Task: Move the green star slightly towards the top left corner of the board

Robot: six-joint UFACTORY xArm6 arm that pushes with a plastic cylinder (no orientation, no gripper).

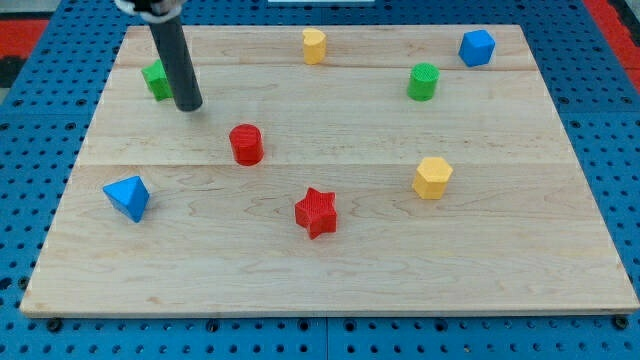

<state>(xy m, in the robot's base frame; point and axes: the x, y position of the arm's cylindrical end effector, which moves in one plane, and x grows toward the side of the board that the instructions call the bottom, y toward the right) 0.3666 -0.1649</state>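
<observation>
Sitting near the view's top left corner of the tabletop (330, 250), the green star (154, 78) is partly hidden behind the dark rod (174, 55), so only its left side shows and its shape is hard to confirm. My tip (188, 105) rests on the wood just to the lower right of that green block, very close to it, though contact cannot be made out. No hand shows on this arm (it ends in the plain rod), so nothing is clasped or let go. Below and to the right of my tip stands the red cylinder (246, 144), clearly apart from it. Further toward the view's bottom lies the red star (316, 212), and at the view's left, near the board's edge, the blue block (128, 197), a pointed, pyramid-like shape. Along the view's top edge stands a yellow block (314, 46), heart-shaped, with a green cylinder (423, 82) to its lower right and a blue faceted block (477, 47) in the top right corner. A yellow faceted block (432, 177) sits alone on the right half, well apart from the others.
</observation>
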